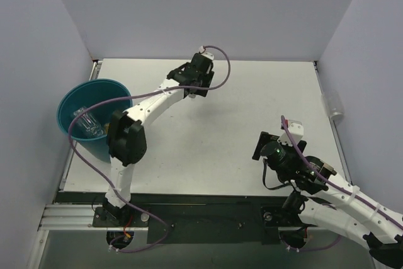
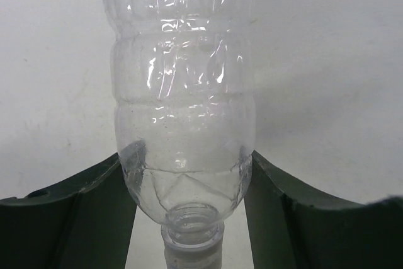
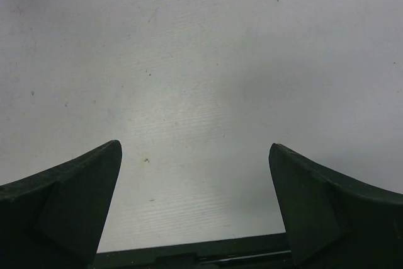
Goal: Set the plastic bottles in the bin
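Note:
A clear unlabelled plastic bottle fills the left wrist view, its neck towards the camera. My left gripper is shut on it, with both fingers pressed against its shoulder. From above, this gripper is at the back middle of the table and hides the bottle. The teal bin stands at the left edge with another clear bottle inside. A third clear bottle lies by the right wall. My right gripper is open and empty over bare table at the front right.
Grey walls close in the table on the left, back and right. The left arm's upper link stands right next to the bin. A black rail runs along the near edge.

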`<action>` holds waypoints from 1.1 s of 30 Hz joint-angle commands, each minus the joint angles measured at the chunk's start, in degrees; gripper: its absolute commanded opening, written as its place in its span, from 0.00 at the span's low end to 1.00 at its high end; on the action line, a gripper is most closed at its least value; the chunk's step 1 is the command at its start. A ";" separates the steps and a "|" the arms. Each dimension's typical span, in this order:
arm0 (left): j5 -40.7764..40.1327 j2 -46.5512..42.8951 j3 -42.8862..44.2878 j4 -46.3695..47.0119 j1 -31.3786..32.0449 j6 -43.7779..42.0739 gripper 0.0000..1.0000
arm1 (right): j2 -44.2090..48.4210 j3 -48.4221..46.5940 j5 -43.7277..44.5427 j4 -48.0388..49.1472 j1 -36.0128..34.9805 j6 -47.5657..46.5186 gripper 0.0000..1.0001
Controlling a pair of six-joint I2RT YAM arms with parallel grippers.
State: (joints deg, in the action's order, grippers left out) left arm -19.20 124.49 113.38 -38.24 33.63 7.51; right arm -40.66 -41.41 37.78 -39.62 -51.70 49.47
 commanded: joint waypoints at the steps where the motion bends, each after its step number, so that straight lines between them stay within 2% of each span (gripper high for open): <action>1: -10.06 -19.35 -1.84 0.11 3.73 -0.13 0.00 | -0.03 0.10 2.74 0.59 -0.68 -0.34 0.96; 2: -10.94 -21.20 -2.37 -0.60 3.55 -0.13 0.00 | -0.03 0.19 2.82 0.77 -0.68 -0.52 0.96; 4: -14.36 -30.57 -5.62 -0.26 3.20 -0.91 0.00 | -0.20 0.45 2.91 1.21 -0.68 -1.04 0.96; 12: -24.12 -55.11 -26.78 2.21 -2.24 -1.10 0.00 | -3.63 0.98 1.77 5.07 -0.68 -3.76 0.96; 16: -23.78 -61.37 -33.73 -0.26 -9.62 1.36 0.00 | -4.95 0.72 1.24 5.86 -0.86 -5.00 0.96; 19: -23.51 -63.84 -37.43 -0.70 -11.04 2.86 0.00 | -5.91 0.28 1.16 6.39 -0.86 -5.70 0.96; 24: -28.42 -64.54 -40.78 -1.23 -11.48 5.76 0.00 | -6.80 -0.16 0.81 7.18 -0.86 -5.79 0.96; 25: -29.65 -64.63 -41.83 -0.96 -11.65 5.68 0.29 | -6.97 0.01 0.63 7.36 -0.77 -5.53 0.96; 26: -29.93 -64.81 -42.62 -0.18 -12.09 5.33 0.53 | -6.88 0.01 0.45 7.53 -0.77 -5.61 0.96; 27: -29.23 -64.63 -43.07 0.00 -12.35 4.98 0.85 | -6.97 0.10 0.28 7.62 -0.86 -5.62 0.96; 33: -26.77 -65.33 -41.49 -1.58 -12.80 5.06 0.87 | -6.36 -0.69 1.68 5.96 -0.86 -5.79 0.96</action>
State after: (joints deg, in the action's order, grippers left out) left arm -45.87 60.95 69.93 -40.69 21.19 11.75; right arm -47.29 -40.86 37.12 -32.42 -52.23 44.05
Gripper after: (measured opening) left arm 0.865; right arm 0.966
